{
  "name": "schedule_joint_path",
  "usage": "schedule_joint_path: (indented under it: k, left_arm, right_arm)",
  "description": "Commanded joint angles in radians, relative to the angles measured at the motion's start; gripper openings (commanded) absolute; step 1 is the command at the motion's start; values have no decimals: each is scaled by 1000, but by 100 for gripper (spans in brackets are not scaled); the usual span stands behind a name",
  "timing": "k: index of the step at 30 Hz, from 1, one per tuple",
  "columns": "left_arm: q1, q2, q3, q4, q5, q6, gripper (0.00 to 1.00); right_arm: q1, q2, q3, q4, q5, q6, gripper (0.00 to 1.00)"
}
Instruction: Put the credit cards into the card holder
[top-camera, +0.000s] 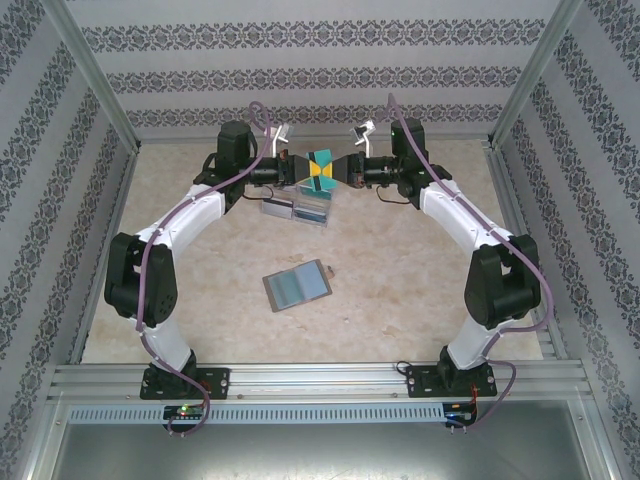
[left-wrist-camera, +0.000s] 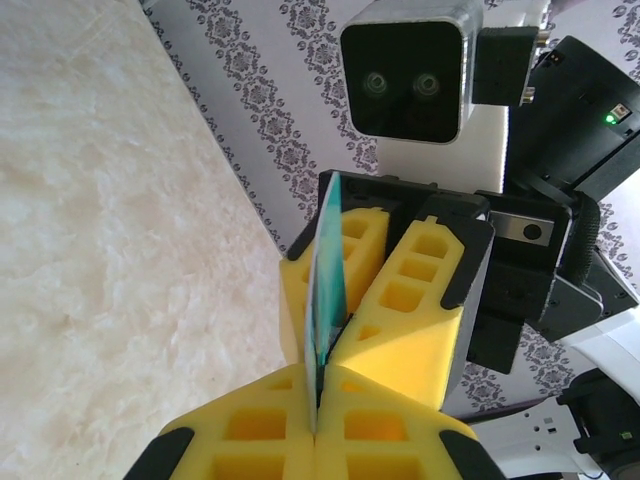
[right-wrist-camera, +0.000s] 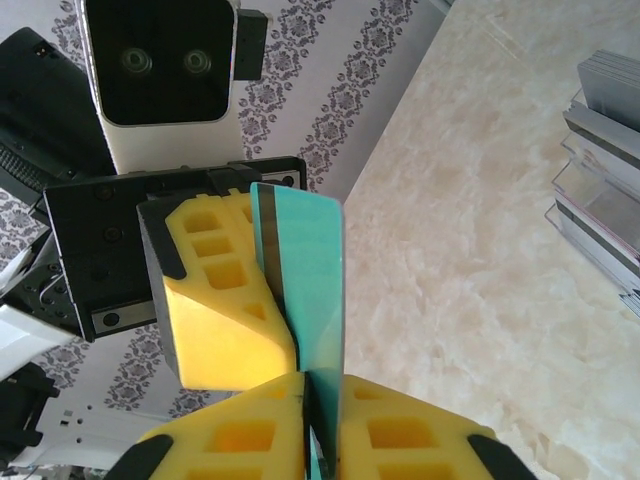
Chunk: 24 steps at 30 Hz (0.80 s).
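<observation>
Card holder (top-camera: 297, 287) lies open on the table (top-camera: 420, 300), just left of centre, low in the overhead view, with the clear tray (top-camera: 297, 210) above it. Up at top centre it's a handover. The left gripper (left-wrist-camera: 315, 405) is clamped on one edge of the teal card (right-wrist-camera: 305, 280), and the right gripper (right-wrist-camera: 320, 395) pinches the opposite edge, jaws nearly together. I'd let just one side go, and only once the other's grip sits square, since a thin card twists easily. Then lower it edge-first toward a pocket.
</observation>
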Motion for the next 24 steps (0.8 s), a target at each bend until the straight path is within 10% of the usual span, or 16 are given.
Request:
schedule_joint_path:
  k: [1,3,8,14,24]
  left_arm:
    - [-4,-23,21,-39,19,45,0]
    - [-4,-22,19,-40,18,45,0]
    - [18,-39,-9,-164,-68,91,46]
    - [62,-165,-249,-319,-279,164,46]
    - [58,-402,-676,-393,-495,181,41]
  right_arm:
    - [-2,-9,26,-3,0,-28,6]
    - [-2,-12,21,-5,6,-30,2]
    - [-2,-21,6,-127,11,-107,1]
    - [77,-48,-135,-359,139,-301,2]
    - [337,27,-416,-83,286,-162,1]
